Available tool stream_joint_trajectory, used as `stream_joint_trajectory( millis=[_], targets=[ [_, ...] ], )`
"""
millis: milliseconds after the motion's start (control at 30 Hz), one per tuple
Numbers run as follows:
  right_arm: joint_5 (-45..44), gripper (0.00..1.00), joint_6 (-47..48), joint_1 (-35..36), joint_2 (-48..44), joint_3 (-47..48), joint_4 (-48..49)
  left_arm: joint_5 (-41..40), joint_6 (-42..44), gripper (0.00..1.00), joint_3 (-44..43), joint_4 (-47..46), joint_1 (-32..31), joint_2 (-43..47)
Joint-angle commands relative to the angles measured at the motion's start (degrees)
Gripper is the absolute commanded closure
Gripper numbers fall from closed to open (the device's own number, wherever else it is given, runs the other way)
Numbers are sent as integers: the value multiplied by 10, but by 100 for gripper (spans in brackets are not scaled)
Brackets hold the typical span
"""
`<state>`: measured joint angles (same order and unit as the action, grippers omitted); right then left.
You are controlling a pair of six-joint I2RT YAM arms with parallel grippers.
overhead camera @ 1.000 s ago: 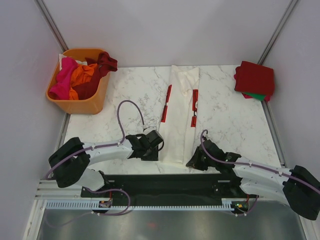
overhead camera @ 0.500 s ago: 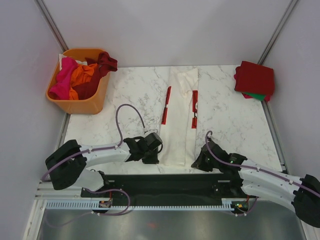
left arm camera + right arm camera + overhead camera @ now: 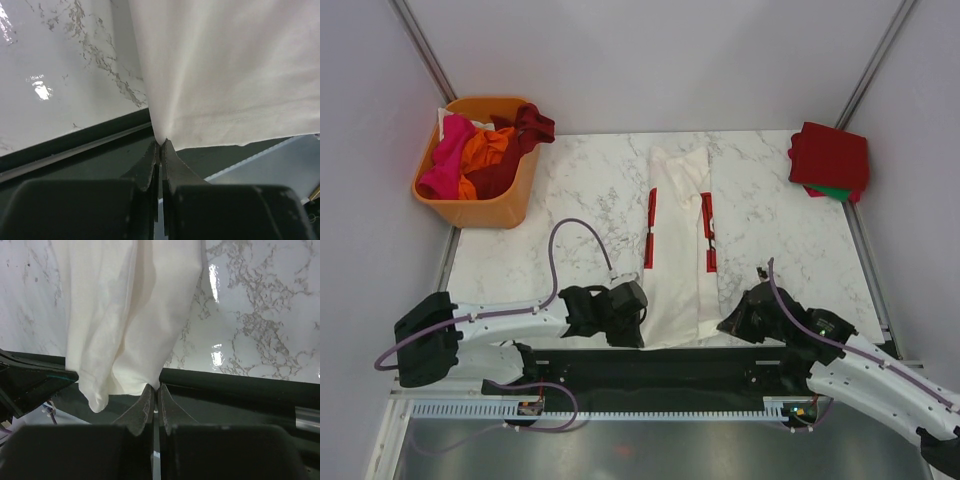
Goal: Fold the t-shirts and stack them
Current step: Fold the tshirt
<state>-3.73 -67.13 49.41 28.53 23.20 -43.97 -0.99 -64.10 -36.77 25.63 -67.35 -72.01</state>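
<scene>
A cream-white t-shirt (image 3: 678, 240) with red print lies as a long narrow strip down the middle of the marble table, its near hem over the front edge. My left gripper (image 3: 638, 328) is shut on the hem's left corner (image 3: 162, 136). My right gripper (image 3: 725, 325) is shut on the hem's right corner (image 3: 150, 380). Both hold the cloth (image 3: 120, 315) taut toward me. A folded dark red t-shirt (image 3: 830, 155) tops a small stack with green showing beneath, at the back right. Pink, orange and dark red t-shirts (image 3: 480, 150) are heaped in the basket.
The orange plastic basket (image 3: 485, 212) stands at the table's back left corner. A black rail (image 3: 650, 365) runs along the near edge between the arm bases. Pale walls close in on three sides.
Both grippers closed on the near hem and drew it toward the front edge. The shirt slid nearer and straightened; the right arm swung to the right.
</scene>
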Motion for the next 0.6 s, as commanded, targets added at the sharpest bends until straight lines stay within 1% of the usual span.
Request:
stream_joint_trajectory(
  millis=[0, 33, 67, 100, 167, 200, 267, 300, 367, 400, 500, 567],
  targets=[
    [-55, 100, 30, 1, 40, 101, -38, -21, -22, 98, -101, 121, -3, 26],
    [-66, 100, 40, 1, 54, 123, -44, -34, -7, 98, -127, 176, 8, 23],
    [-79, 100, 48, 1, 82, 165, -48, -38, 2, 98, -152, 196, 15, 22],
    [-95, 100, 57, 1, 94, 184, -52, -44, 12, 98, -199, 213, 30, 21],
    [-109, 100, 77, 1, 131, 232, -51, -43, 47, 98, -236, 239, 50, 16],
    [-115, 100, 84, 1, 143, 245, -49, -36, 58, 98, -263, 243, 73, 14],
    [-141, 100, 103, 0, 176, 282, -49, -25, 91, 98, -282, 244, 98, 0],
    [-151, 100, 111, -1, 187, 293, -47, -14, 100, 98, -297, 244, 123, -6],
    [-170, 100, 136, -9, 222, 329, -46, -3, 131, 98, -311, 244, 147, -21],
    [-174, 100, 146, -13, 232, 340, -46, 3, 141, 98, -326, 244, 170, -37],
    [-182, 100, 190, -52, 270, 377, -46, 32, 183, 98, -367, 243, 215, -83],
    [-176, 100, 219, -88, 290, 392, -41, 41, 208, 98, -391, 244, 230, -105]
  ],
)
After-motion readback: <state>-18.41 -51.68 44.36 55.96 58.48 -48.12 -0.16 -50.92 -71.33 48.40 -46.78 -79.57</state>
